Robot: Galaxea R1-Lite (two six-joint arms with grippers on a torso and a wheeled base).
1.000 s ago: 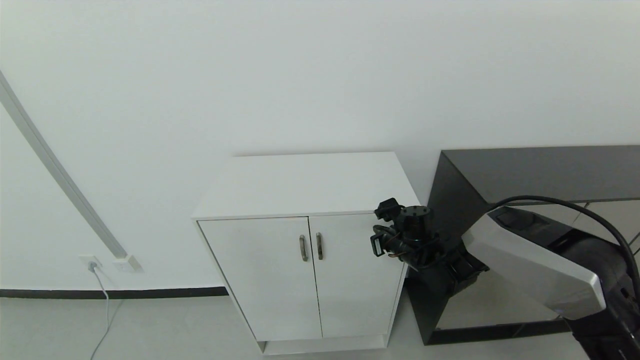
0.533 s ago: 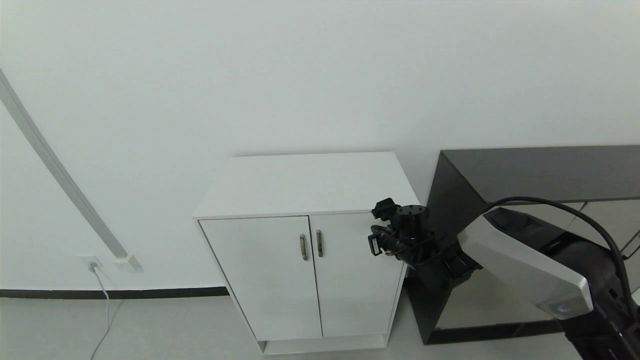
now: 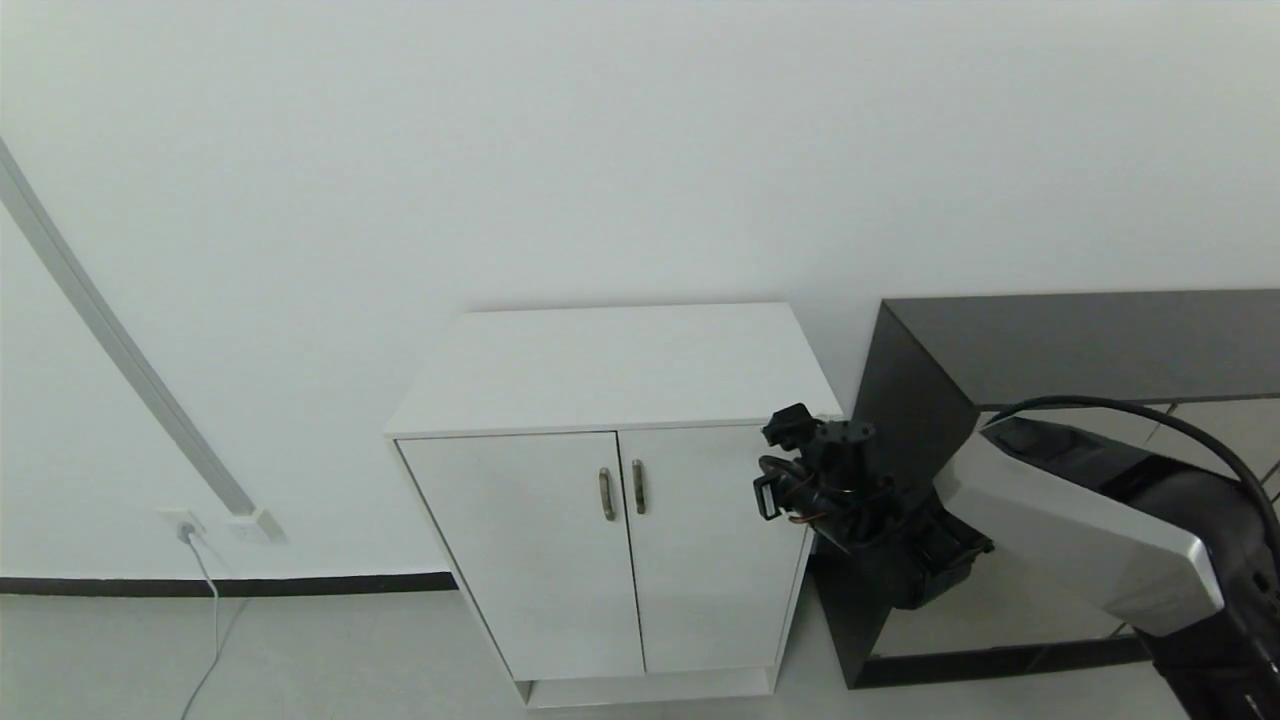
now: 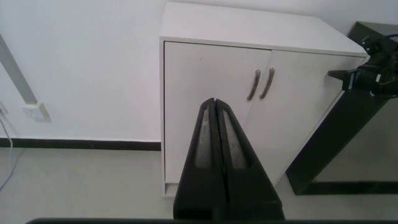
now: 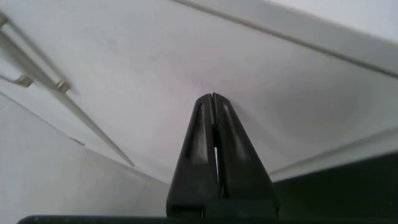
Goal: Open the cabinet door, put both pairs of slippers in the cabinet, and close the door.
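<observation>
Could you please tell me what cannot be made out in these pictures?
Inside of the white two-door cabinet: hidden behind its shut doors in every view.
The floor in front of it: cut off by the head view's lower edge.
Whether the shut right gripper touches the right-hand door: in the right wrist view, too close to tell.

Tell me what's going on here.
The robot faces a white cabinet whose two doors are both shut, so the last step, closing the door, is done. Its right claw, shut and holding nothing, sits close in front of the right door near its upper outer corner, off to the side of the handles. The left claw, also shut and empty, hangs farther back, pointed at the cabinet.
</observation>
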